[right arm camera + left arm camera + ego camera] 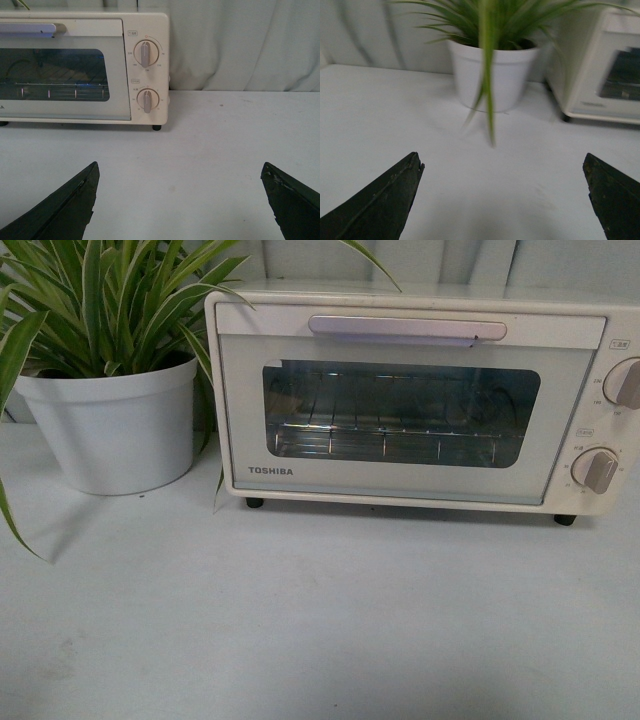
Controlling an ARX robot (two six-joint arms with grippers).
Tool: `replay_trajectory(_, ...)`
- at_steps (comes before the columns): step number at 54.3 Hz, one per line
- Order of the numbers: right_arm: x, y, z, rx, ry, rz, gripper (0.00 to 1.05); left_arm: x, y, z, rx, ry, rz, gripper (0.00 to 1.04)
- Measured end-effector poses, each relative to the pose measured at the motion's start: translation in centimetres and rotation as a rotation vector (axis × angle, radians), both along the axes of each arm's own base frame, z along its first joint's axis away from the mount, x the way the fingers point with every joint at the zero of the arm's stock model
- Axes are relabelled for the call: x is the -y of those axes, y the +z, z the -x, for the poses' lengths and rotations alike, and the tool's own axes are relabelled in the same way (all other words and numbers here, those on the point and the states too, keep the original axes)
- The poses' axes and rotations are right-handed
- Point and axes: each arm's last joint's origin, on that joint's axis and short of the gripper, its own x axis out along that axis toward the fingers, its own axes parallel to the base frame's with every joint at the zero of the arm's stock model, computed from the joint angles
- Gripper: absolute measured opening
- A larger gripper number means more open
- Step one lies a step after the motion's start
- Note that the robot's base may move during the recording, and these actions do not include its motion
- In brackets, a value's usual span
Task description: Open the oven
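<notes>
The oven [410, 400] stands at the back of the table [300, 620] with its door shut, and a potted plant [110, 420] is just beside it on the robot's left. Its bar handle [407, 329] runs level across the top of the door. Both grippers are spread wide and empty. The left gripper [502, 160] faces the plant and the right gripper [180, 167] faces the oven's knob end, so the right seems better placed, with the handle ahead and above.

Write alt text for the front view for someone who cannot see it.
A cream TOSHIBA toaster oven sits on a pale table with its glass-windowed door shut, bar handle along the top and two knobs at the right. A wire rack shows inside; a leafy plant in a white pot stands at its left.
</notes>
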Motion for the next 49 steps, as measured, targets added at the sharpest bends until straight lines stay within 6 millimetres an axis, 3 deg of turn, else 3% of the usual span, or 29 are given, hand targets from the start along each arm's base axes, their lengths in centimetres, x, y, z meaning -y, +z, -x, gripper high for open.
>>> replay_trajectory(6,0.0,0.0,0.0,0.000,-0.002,0.000,0.95,0.4,-0.1,-0.7,-0.033,0.170,0.149,0.98)
replay_trajectory(18,0.0,0.0,0.0,0.000,-0.002,0.000,0.95,2.5,0.8,-3.6,-0.118,0.035,0.458,0.98)
replay_trajectory(38,0.0,0.0,0.0,0.000,-0.002,0.000,0.95,7.9,-1.1,-8.8,-0.286,-0.101,0.659,0.98)
replay_trajectory(49,0.0,0.0,0.0,0.000,-0.002,0.000,0.95,10.5,-2.3,-10.3,-0.343,-0.117,0.726,0.98)
